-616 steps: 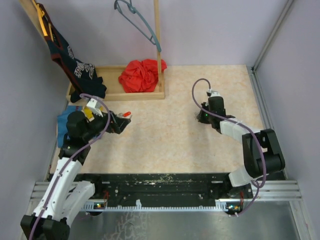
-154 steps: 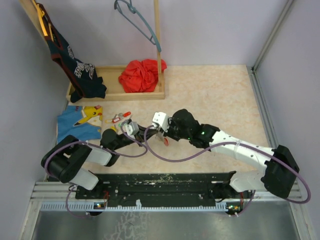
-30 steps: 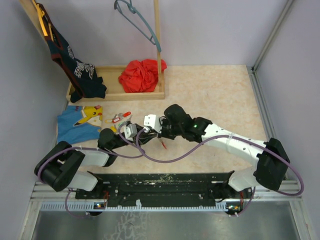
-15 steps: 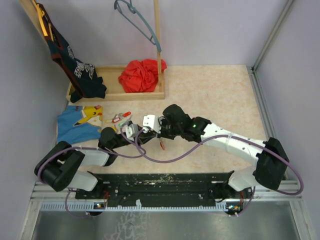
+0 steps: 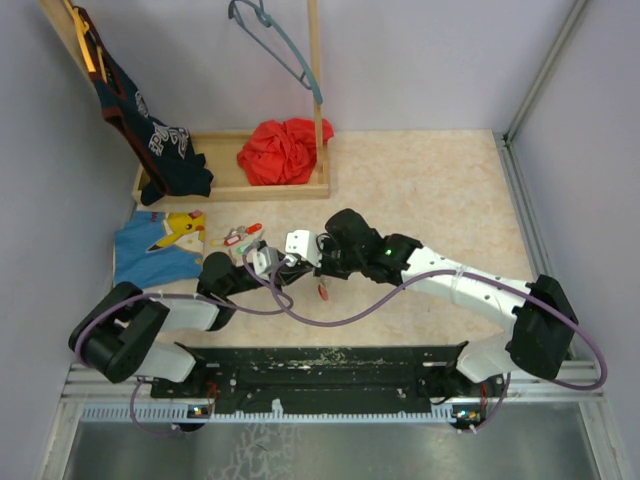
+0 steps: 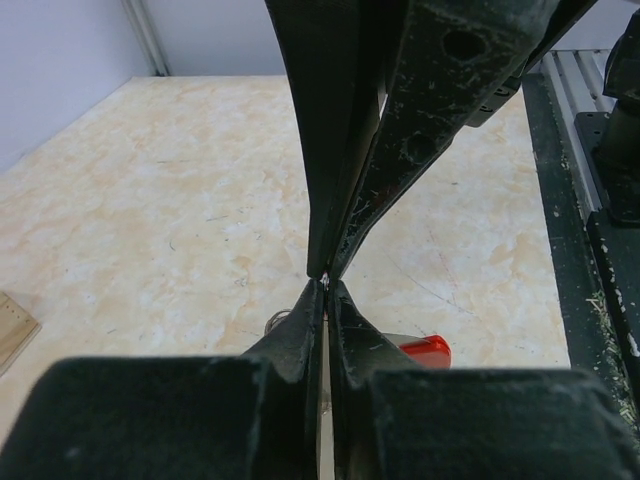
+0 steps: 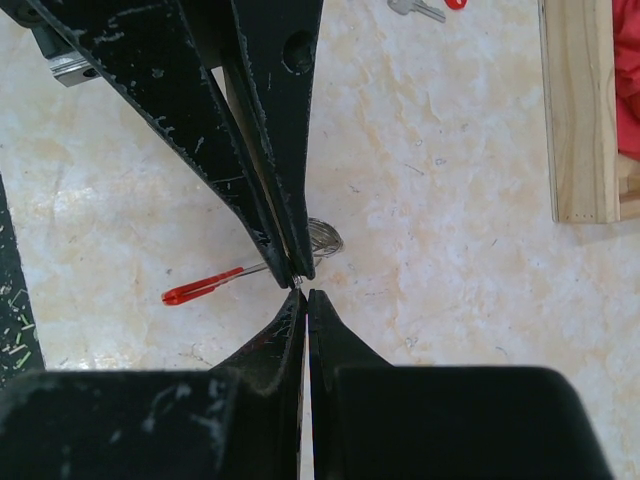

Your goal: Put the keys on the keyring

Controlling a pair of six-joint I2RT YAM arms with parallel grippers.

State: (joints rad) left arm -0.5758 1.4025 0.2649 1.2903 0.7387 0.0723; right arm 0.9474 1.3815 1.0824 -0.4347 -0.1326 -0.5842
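Low over the middle of the table my two grippers meet tip to tip. The keyring [image 7: 326,238], a small grey metal coil with a thin red piece [image 7: 200,287] sticking out, hangs at that meeting point. My left gripper [image 6: 327,285] is shut on its metal, with the coil [image 6: 278,320] on one side of its fingers and the red piece [image 6: 421,350] on the other. My right gripper [image 7: 304,293] is shut and pinches the same metal at its very tips. From above, the red piece [image 5: 322,291] shows just below both grippers. Loose keys [image 5: 236,238] lie near the blue cloth.
A blue cloth with a yellow cartoon print [image 5: 160,245] lies at the left. Behind it stands a wooden tray [image 5: 230,192] holding a red cloth [image 5: 283,150] and dark clothing. The tray's edge [image 7: 575,110] and a loose key [image 7: 415,8] show in the right wrist view.
My left gripper's jaws have closed in onto the keyring. The right gripper has stayed shut, and both arms have moved a lot, to meet in the middle.
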